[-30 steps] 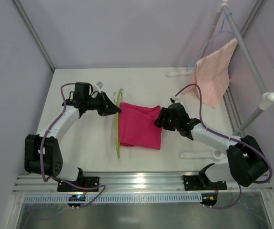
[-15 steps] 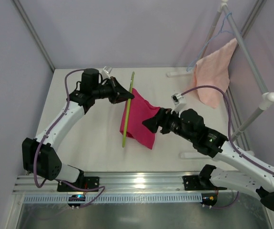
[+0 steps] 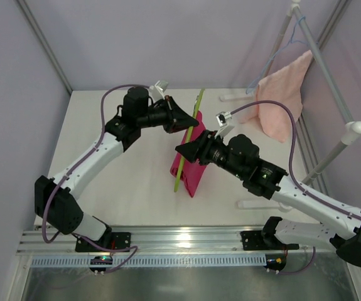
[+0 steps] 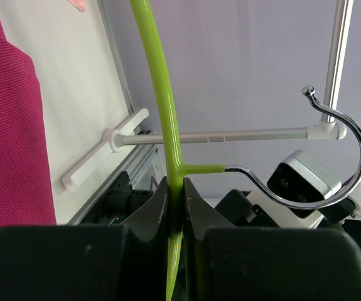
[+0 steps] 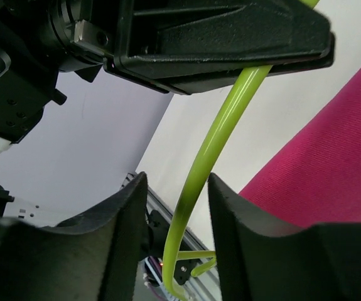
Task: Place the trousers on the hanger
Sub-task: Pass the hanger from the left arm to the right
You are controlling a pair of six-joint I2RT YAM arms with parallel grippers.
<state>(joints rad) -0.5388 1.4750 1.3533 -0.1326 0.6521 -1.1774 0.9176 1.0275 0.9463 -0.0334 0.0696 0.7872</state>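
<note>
No legible text, label or number anywhere.

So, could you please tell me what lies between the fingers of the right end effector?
The green bar of the hanger passes between the fingers of the open right end effector, as the right wrist view shows.

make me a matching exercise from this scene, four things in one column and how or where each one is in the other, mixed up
Column one:
1. lime-green plastic clothes hanger
2. bright magenta fabric trousers
3. pale salmon-pink towel
4. right hand

Column two:
a. open, one finger on each side of the green bar
b. clamped in the shut left hand
c. draped from the metal rack rail at the far right
d. hanging down from the green bar

Pairs: 1-b, 2-d, 3-c, 4-a
</note>
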